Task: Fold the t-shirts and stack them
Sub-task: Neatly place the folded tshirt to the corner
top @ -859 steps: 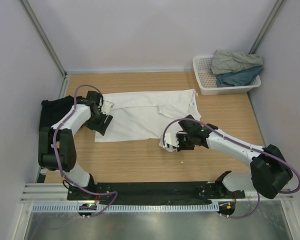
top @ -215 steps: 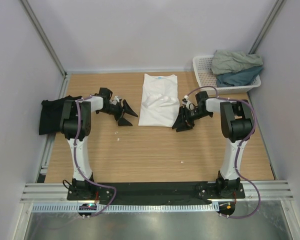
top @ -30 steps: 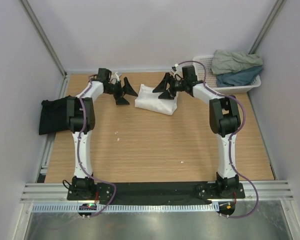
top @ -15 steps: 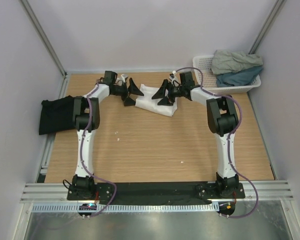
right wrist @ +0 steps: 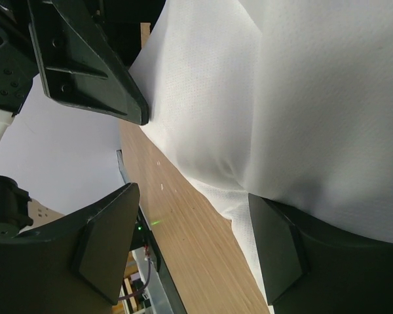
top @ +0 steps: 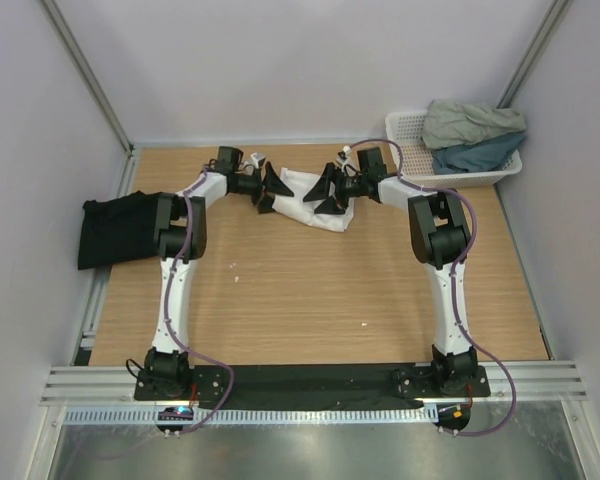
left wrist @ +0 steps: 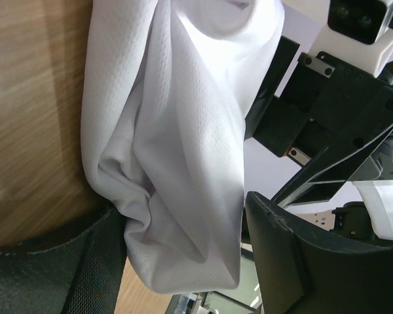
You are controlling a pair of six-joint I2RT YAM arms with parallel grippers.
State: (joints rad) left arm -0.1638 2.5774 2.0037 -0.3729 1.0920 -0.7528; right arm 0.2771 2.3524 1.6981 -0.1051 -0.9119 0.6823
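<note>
Now left hand [top: 276, 190] nearer white t-shirt [top: 303, 196]

Folded t-shirt [top: 302, 192] sits between left hand [top: 273, 190] and right hand [top: 323, 196], seemingly touching.

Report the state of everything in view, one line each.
white t-shirt: folded into a bundle at the far middle of the table, between both grippers.
black t-shirt: lying in a flat pile at the table's left edge.
grey-green t-shirt: crumpled, on top in the basket.
teal t-shirt: crumpled, under the grey-green one.
basket: upright, holding two shirts.
left gripper: open, astride the white bundle's edge.
right gripper: open, white cloth over one finger.
</note>
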